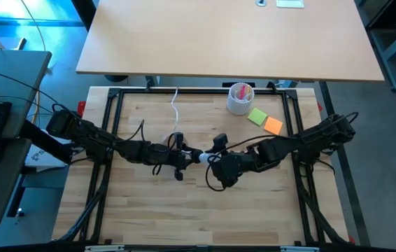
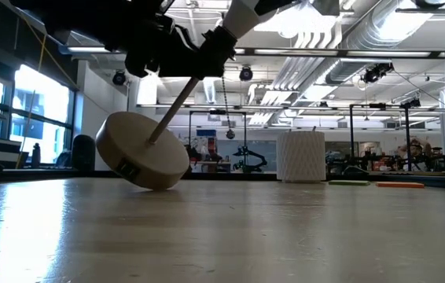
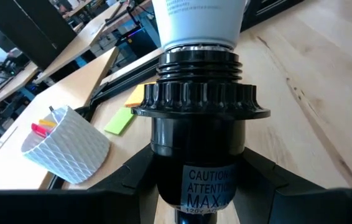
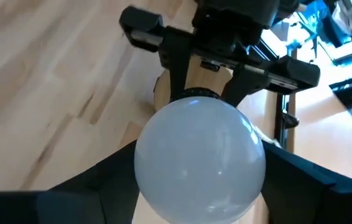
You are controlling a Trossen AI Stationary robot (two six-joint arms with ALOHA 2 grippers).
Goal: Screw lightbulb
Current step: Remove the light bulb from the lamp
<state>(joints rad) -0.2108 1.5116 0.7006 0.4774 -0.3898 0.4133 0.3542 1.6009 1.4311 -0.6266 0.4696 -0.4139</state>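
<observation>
The lightbulb [image 1: 196,155], white and round, sticks out of a black lamp socket [image 3: 201,118] at mid-table. The socket tops a thin rod [image 2: 171,110] rising from a wooden disc base [image 2: 140,153]. The whole lamp is tilted, and the disc's lower edge [image 2: 158,186] rests on the table. My left gripper [image 1: 178,155] is shut on the socket. My right gripper [image 1: 208,159] is partly open around the bulb, whose dome [image 4: 199,155] fills the right wrist view. My left gripper pinches the socket's smooth lower body [image 3: 163,155], below its ribbed collar, between its two fingers. It comes nearly level from the table's left. The socket is held off the table, tilted. My right gripper has the bulb's round dome [image 4: 148,171] between its two fingers [image 4: 101,183], one on each side. It comes from the table's right, slanting down, in line with the bulb. The bulb's neck [image 3: 198,25] sits in the socket's threaded mouth.
A white ribbed cup [image 1: 240,98] with pink contents stands at the far side, with a green note [image 1: 257,116] and an orange note [image 1: 273,126] beside it. A white cord [image 1: 175,105] trails toward the far edge. A second tabletop [image 1: 226,35] lies beyond.
</observation>
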